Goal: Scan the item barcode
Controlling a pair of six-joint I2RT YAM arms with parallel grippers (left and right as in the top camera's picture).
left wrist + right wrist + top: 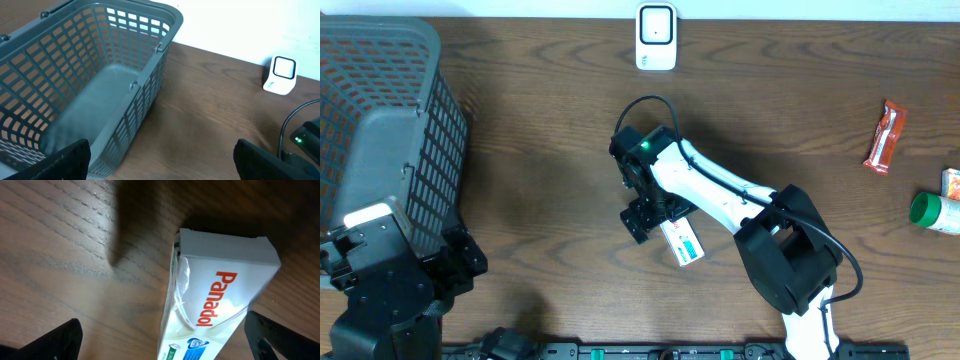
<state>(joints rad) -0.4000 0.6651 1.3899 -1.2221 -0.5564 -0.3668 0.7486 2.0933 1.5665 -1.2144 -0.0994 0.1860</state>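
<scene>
Panadol box (220,305) on table (75,255), between wide-apart fingers (55,342) of right tool (165,337), untouched

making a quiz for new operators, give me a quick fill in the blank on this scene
The white cardboard box on the brown wooden table bears the red word ____. The right gripper hangs over it with jaws ____. In the overhead view the grey plastic mesh basket stands at the ____ edge. The white bottle has a ____ cap.
Missing words: Panadol; open; left; green.
</scene>
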